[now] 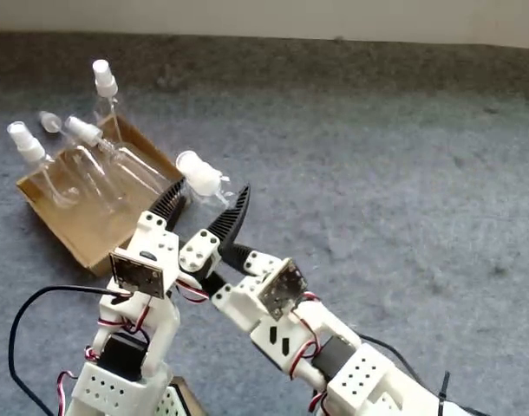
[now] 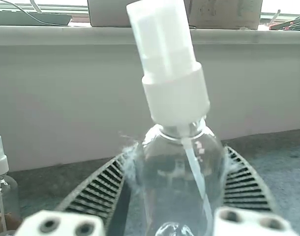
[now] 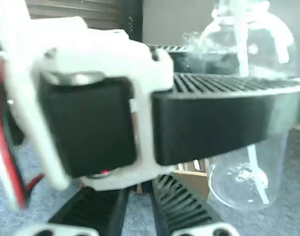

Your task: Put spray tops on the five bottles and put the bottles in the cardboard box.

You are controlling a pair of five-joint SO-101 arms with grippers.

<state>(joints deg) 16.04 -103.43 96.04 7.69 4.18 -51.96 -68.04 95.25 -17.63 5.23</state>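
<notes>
Bottle (image 2: 179,182) with its spray top (image 2: 167,64) already seated is clamped between the ribbed fingers of the left gripper (image 1: 212,189), held over the carpet (image 1: 377,191) just beside one corner of the box (image 1: 56,227). The right gripper (image 3: 138,196) is tucked close under the left one, its fingers drawn nearly together with nothing in them.

The step in hand looks like the carry into the box. To do it well, the left arm should grip the clear body firmly — it looks smooth and could slip — and swing over the box wall high enough for the base to pass the rim. The other bottles (image 1: 130,165) crowd the far side, so the bare patch by the near wall seems the safer target. It should release only once the bottle rests — and the right arm is best drawn back first.
</notes>
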